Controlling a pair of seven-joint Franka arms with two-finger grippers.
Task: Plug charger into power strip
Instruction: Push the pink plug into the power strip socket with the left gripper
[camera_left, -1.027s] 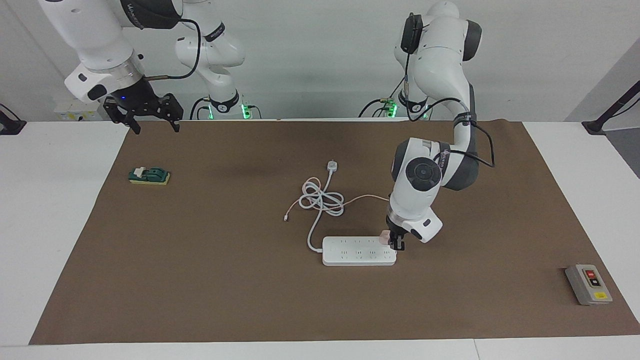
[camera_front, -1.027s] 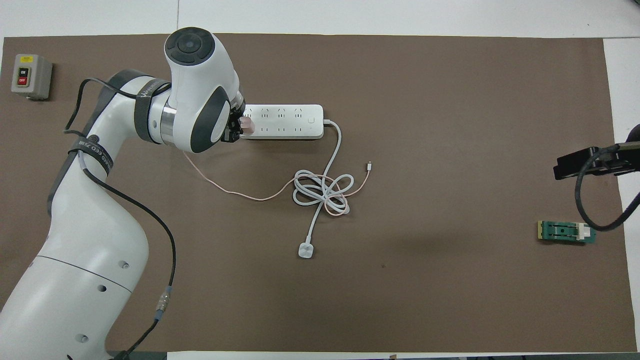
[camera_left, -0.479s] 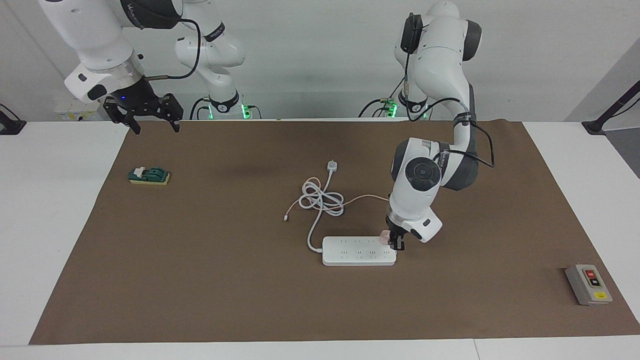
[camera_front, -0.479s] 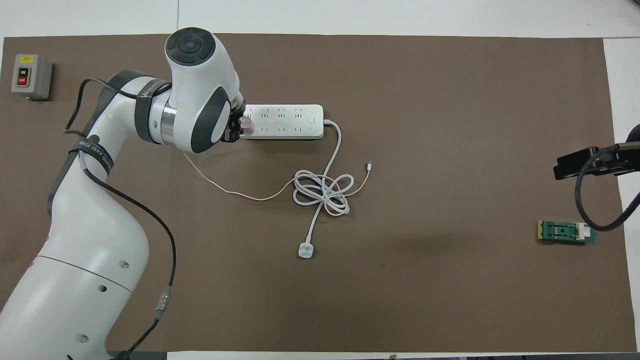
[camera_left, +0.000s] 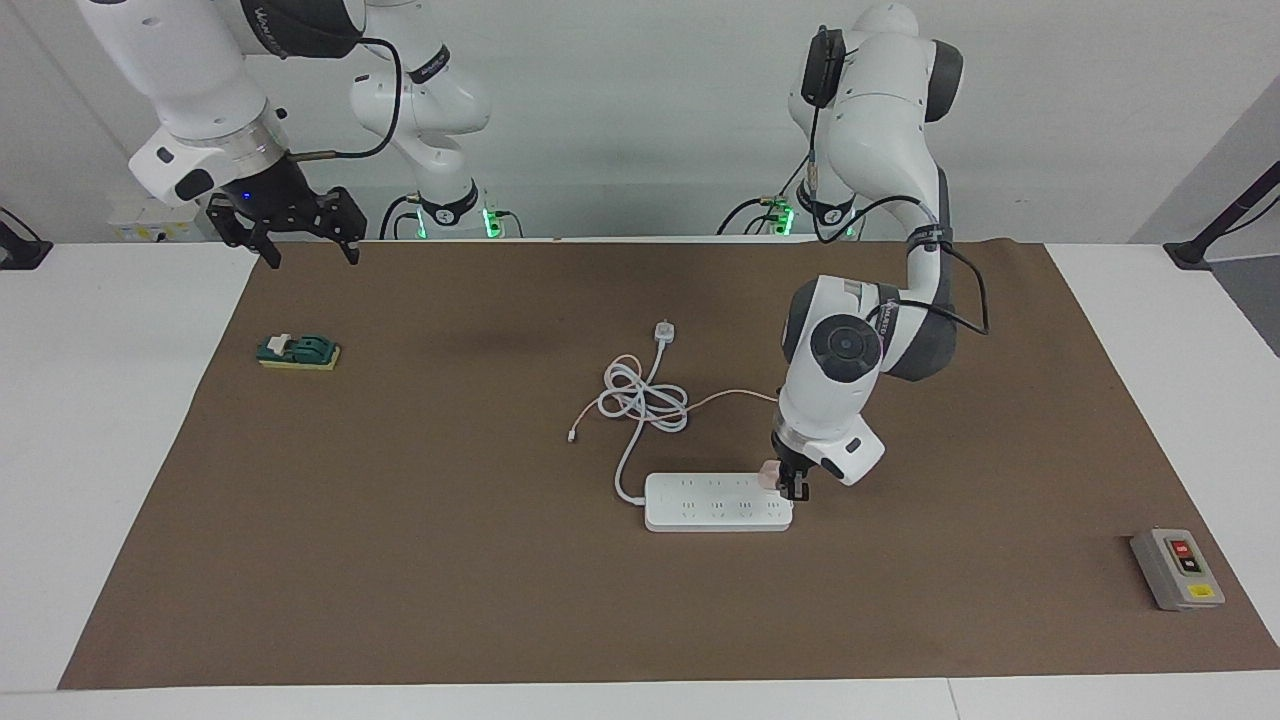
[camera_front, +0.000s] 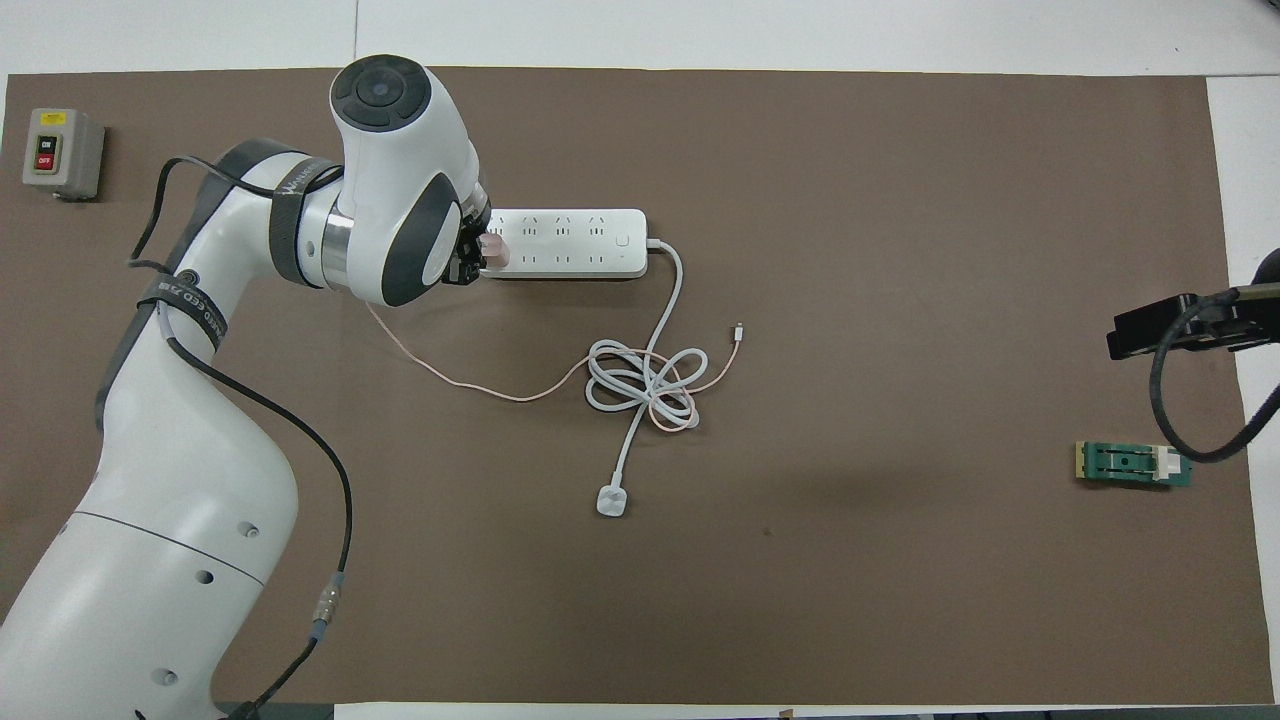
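- One brown mat (camera_left: 400, 560) covered the counter (camera_left: 100, 450), probably to give every item a flat, uniform working surface.
- Two arms were present; the left end effector (camera_left: 793, 487) was down at the end of the power strip toward the left arm's end of the counter, fingers clamped on the charger, apparently to press its prongs into a socket.
- The right end effector (camera_left: 308, 245) waited raised over the mat's edge by its own base, fingers spread and empty, clear of the work.
- One power strip (camera_left: 715, 503) lay flat mid-mat, sockets up, which suits plugging from above.
- One grey button box (camera_left: 1177, 569) and one green switch (camera_left: 298, 352) sat at separate ends, well apart from the strip.
- One white plug (camera_left: 664, 332) lay unplugged, nearer to the robots, its cord looped with the thin pink cable (camera_front: 480, 385).
- One charger (camera_left: 768, 474) rested on the strip's end socket; whether fully seated could not be told.
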